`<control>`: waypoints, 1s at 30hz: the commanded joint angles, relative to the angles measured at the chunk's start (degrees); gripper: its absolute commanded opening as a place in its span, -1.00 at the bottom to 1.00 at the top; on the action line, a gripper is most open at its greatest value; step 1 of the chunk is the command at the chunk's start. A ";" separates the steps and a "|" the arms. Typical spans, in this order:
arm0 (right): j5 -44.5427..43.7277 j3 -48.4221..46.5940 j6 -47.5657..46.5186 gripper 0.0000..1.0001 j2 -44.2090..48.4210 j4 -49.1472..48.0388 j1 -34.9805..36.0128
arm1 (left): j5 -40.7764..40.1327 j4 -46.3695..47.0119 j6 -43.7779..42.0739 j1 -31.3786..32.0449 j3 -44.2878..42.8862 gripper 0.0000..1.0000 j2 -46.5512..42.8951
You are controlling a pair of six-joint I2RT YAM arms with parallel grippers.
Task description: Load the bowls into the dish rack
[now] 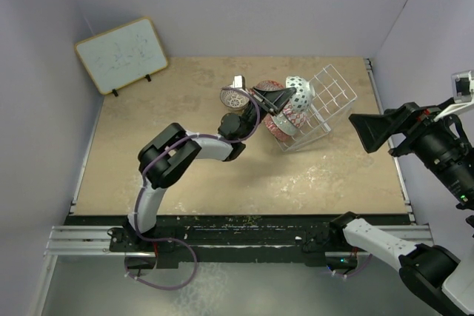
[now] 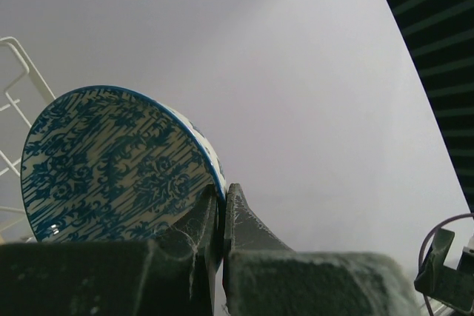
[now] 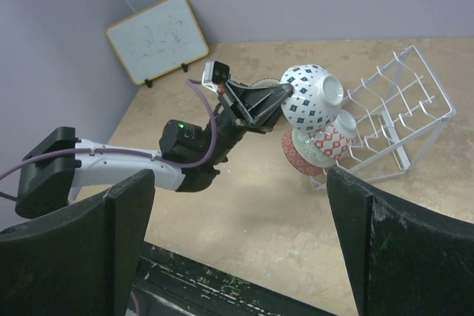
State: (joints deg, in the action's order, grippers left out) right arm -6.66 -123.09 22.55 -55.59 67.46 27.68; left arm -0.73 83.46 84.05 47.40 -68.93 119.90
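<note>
Left gripper (image 2: 222, 192) clamped on bowl (image 2: 111, 160), blue inside only in wrist view; right gripper (image 3: 237, 175) agape.

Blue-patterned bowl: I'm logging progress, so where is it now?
Top view, right of centre: the bowl is clamped in the left tool, next to the red bowl and the dish rack.

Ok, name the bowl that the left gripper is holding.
The blue-patterned bowl, white with blue diamonds outside: its rim is pinched in the left gripper, raised beside the dish rack. The red bowl sits below it.
</note>
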 commanded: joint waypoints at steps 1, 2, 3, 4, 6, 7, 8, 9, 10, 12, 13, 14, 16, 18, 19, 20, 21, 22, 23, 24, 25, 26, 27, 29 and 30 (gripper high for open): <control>-0.91 -0.25 -0.06 1.00 0.07 -0.93 -0.10 | -6.73 10.90 4.27 1.26 -5.02 -1.00 1.91; -0.98 -0.18 0.02 1.00 0.19 -1.03 -0.03 | -7.29 11.01 4.76 1.41 -5.77 -1.00 2.71; -0.99 -0.08 0.06 1.00 0.34 -1.07 0.00 | -7.73 10.94 5.02 1.51 -6.41 -1.00 3.59; -0.98 0.14 0.14 1.00 0.49 -1.11 -0.04 | -7.97 10.93 5.22 1.62 -7.16 -1.00 4.32; -1.06 0.49 0.13 1.00 0.81 -1.08 0.00 | -8.50 10.89 5.25 1.65 -7.90 -1.00 5.42; -1.14 0.60 0.13 1.00 0.88 -1.05 0.00 | -8.83 10.86 5.13 1.66 -7.89 -1.00 5.58; -1.23 0.69 0.13 1.00 0.92 -0.99 0.00 | -9.11 10.60 5.12 1.60 -7.80 -1.00 5.73; -1.33 0.74 0.12 1.00 1.00 -0.89 0.00 | -9.52 10.46 5.15 1.64 -7.66 -1.00 6.00; -1.40 0.74 0.15 1.00 1.01 -0.85 0.00 | -9.79 10.61 5.28 1.65 -7.63 -1.00 6.31; -1.43 0.74 0.06 1.00 1.02 -0.82 0.09 | -10.26 10.81 5.77 1.64 -7.62 -1.00 7.22; -1.50 0.74 0.04 1.00 1.06 -0.76 0.09 | -10.40 10.87 6.42 1.72 -7.57 -1.00 7.79; -1.57 0.81 0.04 1.00 1.14 -0.81 0.14 | -10.68 11.00 7.04 1.72 -7.46 -1.00 8.15; -1.75 0.95 0.17 1.00 1.40 -0.73 0.18 | -11.54 11.02 7.66 1.80 -7.21 -1.00 8.69; -2.02 1.21 0.34 1.00 1.65 -0.62 0.27 | -12.27 11.01 7.90 1.90 -7.29 -1.00 9.13; -2.08 1.37 0.43 1.00 1.82 -0.51 0.39 | -12.60 11.02 8.14 1.90 -7.49 -1.00 9.49; -2.13 1.58 0.60 1.00 2.00 -0.55 0.44 | -12.87 10.96 8.61 1.97 -7.88 -1.00 9.93; -2.20 1.76 0.69 1.00 2.13 -0.43 0.51 | -13.09 11.01 9.01 2.04 -8.30 -1.00 10.46; -2.38 1.80 0.74 1.00 2.22 -0.40 0.53 | -13.21 11.02 9.24 2.04 -8.69 -1.00 10.86; -2.53 1.80 0.73 1.00 2.32 -0.28 0.61 | -13.28 11.02 9.21 2.15 -9.10 -1.00 11.16; -2.71 1.80 0.74 1.00 2.33 -0.16 0.68 | -13.32 11.02 9.25 2.16 -9.48 -1.00 11.56; -2.89 1.72 0.77 1.00 2.40 0.01 0.77 | -13.33 11.02 9.35 2.17 -9.80 -1.00 11.87; -3.11 1.65 0.81 1.00 2.42 0.12 0.86 | -13.37 11.02 9.60 2.17 -10.00 -1.00 12.21; -3.30 1.63 0.83 1.00 2.44 0.18 0.95 | -13.62 10.98 9.93 2.16 -10.15 -1.00 12.61; -3.51 1.66 0.84 1.00 2.42 0.21 1.18 | -13.69 11.02 10.48 2.13 -10.72 -1.00 13.38; -3.54 1.70 0.86 1.00 2.42 0.10 1.23 | -13.54 11.02 10.74 2.17 -11.28 -1.00 14.01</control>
State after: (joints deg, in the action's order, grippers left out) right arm -8.54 -121.43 22.96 -53.34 67.85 28.49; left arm -13.30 85.67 92.58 49.32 -76.66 133.16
